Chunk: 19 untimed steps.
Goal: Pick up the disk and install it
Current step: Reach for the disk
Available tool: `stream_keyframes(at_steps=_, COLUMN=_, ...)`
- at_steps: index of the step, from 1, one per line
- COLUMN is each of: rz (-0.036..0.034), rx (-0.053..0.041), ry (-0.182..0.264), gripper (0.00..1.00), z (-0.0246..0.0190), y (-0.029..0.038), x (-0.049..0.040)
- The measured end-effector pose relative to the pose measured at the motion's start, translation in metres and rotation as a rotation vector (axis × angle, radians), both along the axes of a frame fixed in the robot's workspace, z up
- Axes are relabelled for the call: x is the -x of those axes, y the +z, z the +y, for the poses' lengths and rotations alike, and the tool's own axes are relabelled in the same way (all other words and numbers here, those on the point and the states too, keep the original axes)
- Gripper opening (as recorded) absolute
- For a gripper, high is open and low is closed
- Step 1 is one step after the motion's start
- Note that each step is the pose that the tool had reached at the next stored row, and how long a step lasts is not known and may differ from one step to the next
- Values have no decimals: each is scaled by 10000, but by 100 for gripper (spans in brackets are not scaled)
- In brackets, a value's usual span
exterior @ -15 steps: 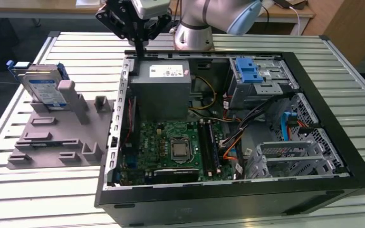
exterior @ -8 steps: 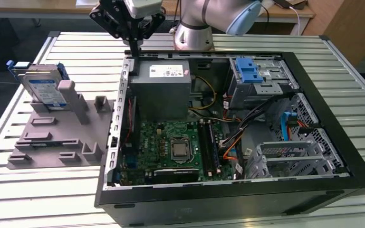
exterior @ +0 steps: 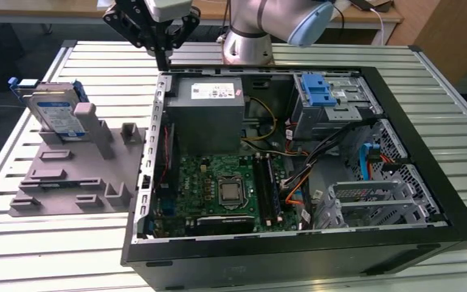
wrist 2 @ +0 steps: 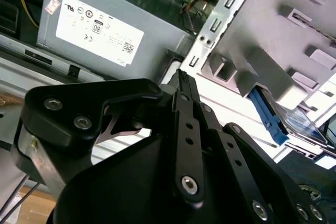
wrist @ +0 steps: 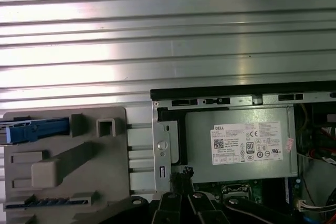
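Gripper [exterior: 163, 59] above the case [exterior: 159, 103] rim, fingers pinched together, empty (disk [exterior: 58, 115] upright in its stand [exterior: 71, 182]). Approaching closed like that, it'd likely topple the disk.

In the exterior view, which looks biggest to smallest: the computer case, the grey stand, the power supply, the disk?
Largest to smallest as they look:
1. computer case
2. grey stand
3. power supply
4. disk, upright in the stand

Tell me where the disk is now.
In the exterior view the disk stands on edge in the grey holder at the exterior view's left, beside the open computer case.
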<state>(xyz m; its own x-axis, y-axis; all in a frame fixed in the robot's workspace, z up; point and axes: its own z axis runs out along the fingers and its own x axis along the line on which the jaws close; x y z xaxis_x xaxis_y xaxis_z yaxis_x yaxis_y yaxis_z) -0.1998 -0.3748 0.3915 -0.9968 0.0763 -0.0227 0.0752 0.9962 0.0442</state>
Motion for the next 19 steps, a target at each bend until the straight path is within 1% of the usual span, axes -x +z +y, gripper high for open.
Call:
stream_keyframes(at_steps=6, rz=4, rx=0, ry=-1, gripper=11, z=29, y=-7, x=153)
stream_keyframes(at_steps=11, rz=17, rx=0, ry=1, gripper=11, z=39, y=-14, x=244)
stream_keyframes(at_steps=19, rz=22, rx=-1, ry=1, gripper=11, z=67, y=-33, x=439)
